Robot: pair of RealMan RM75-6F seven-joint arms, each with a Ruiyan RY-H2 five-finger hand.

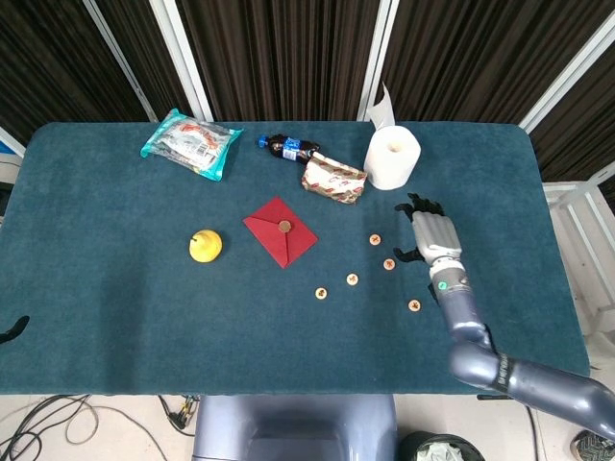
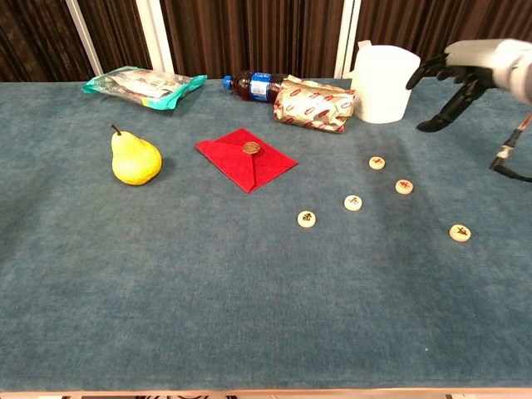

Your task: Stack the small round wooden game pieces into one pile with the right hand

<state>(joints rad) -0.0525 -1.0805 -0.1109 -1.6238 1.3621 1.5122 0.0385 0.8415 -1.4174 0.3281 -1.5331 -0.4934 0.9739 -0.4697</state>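
- My right hand (image 1: 430,233) hovers over bare cloth beside the game pieces (image 1: 389,263).
- Paper roll (image 1: 391,157) stands just behind it.
- Red envelope (image 1: 280,230) borders the pieces' left side.

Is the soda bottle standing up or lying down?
Lying down: the soda bottle rests on its side on the table.

Pear (image 1: 205,246) left of envelope (image 1: 280,230); game pieces (image 1: 352,279) right.
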